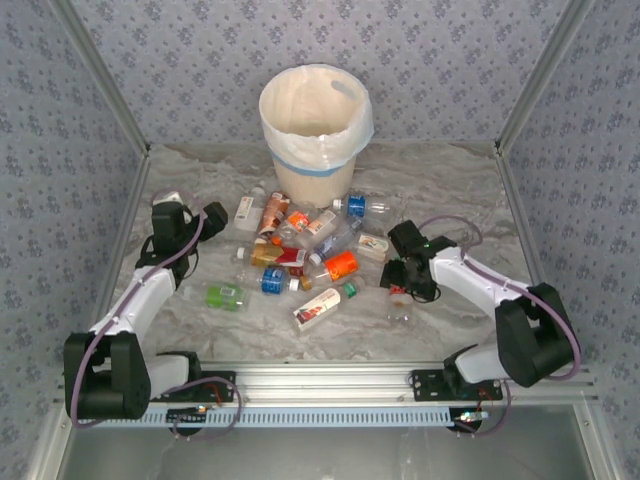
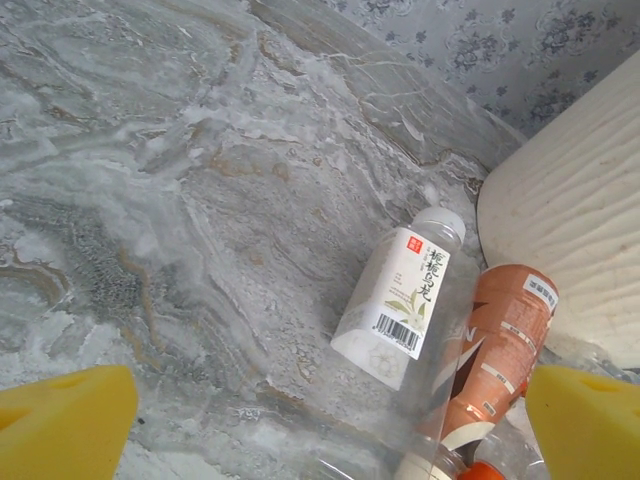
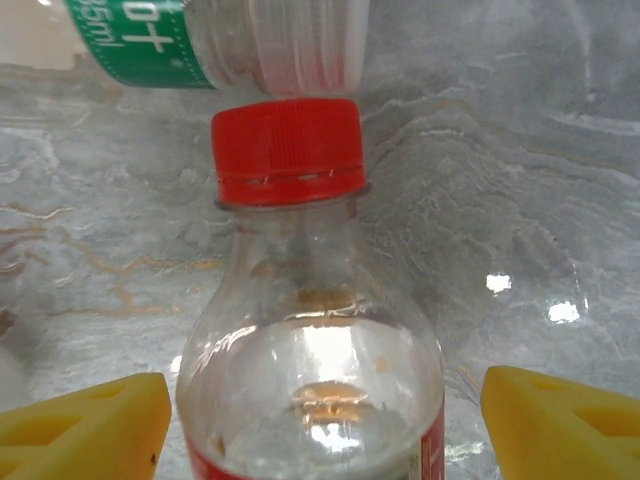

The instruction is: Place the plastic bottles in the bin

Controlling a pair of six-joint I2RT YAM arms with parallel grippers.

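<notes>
One white bottle (image 2: 398, 300) and one orange bottle (image 2: 500, 350) lie just ahead of the wide-open left gripper (image 2: 325, 430), beside the single bin (image 1: 313, 130). About fifteen bottles (image 1: 290, 257) crowd the middle. The right gripper (image 3: 320, 425) straddles a red-capped bottle (image 3: 300, 330), jaws apart, not yet clamping it.

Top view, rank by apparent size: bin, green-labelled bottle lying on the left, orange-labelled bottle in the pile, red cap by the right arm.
1. bin, by far the largest.
2. green-labelled bottle and orange-labelled bottle: they look about alike, so not ranked against each other.
3. red cap, the smallest.
</notes>
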